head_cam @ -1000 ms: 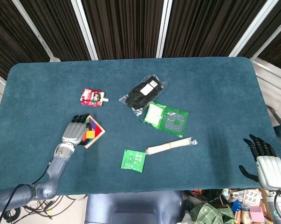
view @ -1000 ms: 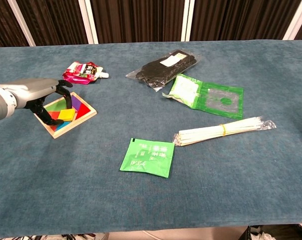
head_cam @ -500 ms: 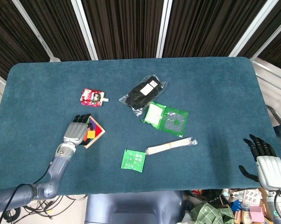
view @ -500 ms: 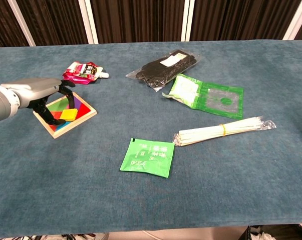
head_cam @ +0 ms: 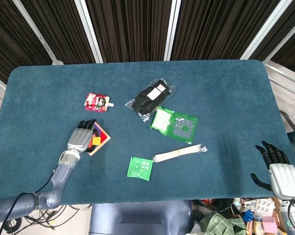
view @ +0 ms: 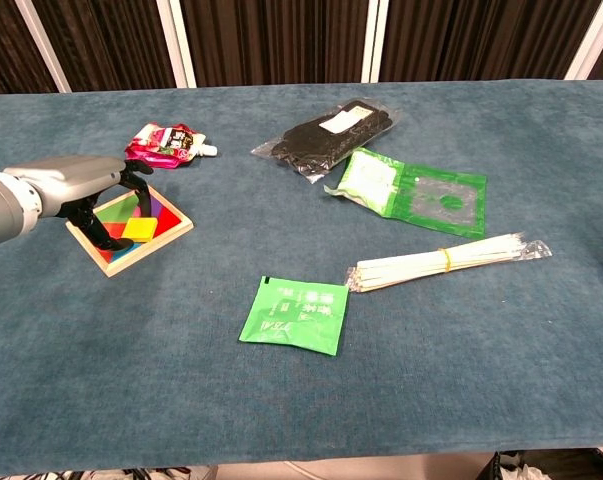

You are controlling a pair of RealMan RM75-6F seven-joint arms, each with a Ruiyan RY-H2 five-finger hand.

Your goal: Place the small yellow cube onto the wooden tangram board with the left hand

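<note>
1. Head view: yellow cube [head_cam: 95, 140] sits on the wooden tangram board [head_cam: 102, 142], just to the right of the left hand [head_cam: 80, 137]. Hand lies flat over the board's near-left part, palm down, fingers out; can't tell from here if any finger touches the cube. Right hand [head_cam: 277, 168] is well apart at the table's near right edge, fingers spread, holding nothing.
2. Chest view: cube [view: 138, 230] rests on the board's coloured tiles [view: 161, 214], just beside and below the left hand [view: 76, 183]. Fingers [view: 134, 182] curl downward; the thumb and a finger are right at the cube's edges.
3. Judgement: cube still sits raised on the other tiles, step in hand is fitting it into its slot. Next move calls for shifting the cube into its slot without nudging the board.
</note>
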